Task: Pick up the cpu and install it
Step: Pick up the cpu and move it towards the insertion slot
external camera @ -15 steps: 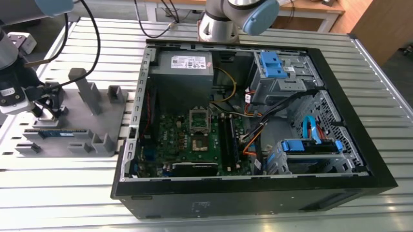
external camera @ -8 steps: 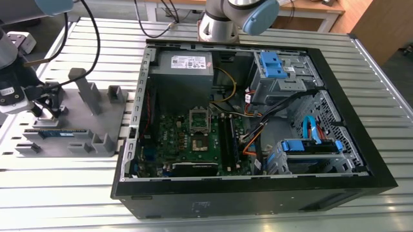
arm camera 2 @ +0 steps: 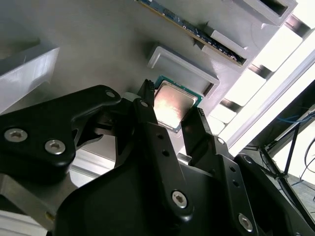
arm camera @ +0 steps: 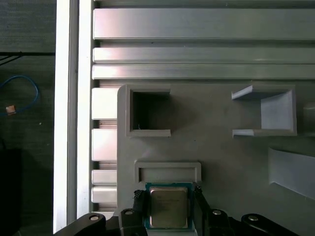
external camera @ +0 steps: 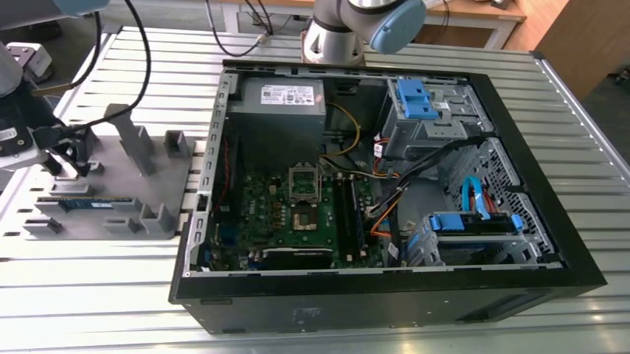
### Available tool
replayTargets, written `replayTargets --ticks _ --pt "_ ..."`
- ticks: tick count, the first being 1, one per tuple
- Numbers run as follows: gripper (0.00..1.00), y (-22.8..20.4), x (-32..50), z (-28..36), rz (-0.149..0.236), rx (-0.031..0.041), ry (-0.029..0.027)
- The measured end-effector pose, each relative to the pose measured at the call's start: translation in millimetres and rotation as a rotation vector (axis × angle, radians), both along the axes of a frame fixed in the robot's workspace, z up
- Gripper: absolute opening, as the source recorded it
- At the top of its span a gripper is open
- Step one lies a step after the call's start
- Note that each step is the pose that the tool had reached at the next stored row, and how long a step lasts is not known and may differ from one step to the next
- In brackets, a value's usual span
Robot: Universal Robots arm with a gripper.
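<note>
Exterior view: slatted aluminium table, grey fixture plate, open PC case on the exterior view's right of that plate. First wrist view: cpu is held between the gripper's fingers, just above the plate.

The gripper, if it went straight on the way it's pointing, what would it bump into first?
Most likely the grey holder plate: in both wrist views the gripper points right at it, with the cpu already in the fingers.
</note>
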State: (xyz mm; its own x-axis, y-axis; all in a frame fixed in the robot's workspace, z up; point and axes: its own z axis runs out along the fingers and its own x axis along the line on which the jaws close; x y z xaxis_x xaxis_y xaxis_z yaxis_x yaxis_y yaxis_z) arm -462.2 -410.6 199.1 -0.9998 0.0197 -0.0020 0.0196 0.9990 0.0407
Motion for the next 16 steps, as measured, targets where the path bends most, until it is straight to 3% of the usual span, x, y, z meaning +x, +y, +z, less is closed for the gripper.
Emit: replayTargets --ticks 12,16 --pt "0.47 0.0 0.0 18.3 0.000 0.0000 0.0000" --pt "0.47 0.0 0.1 20.4 0.000 0.0002 -0.0003"
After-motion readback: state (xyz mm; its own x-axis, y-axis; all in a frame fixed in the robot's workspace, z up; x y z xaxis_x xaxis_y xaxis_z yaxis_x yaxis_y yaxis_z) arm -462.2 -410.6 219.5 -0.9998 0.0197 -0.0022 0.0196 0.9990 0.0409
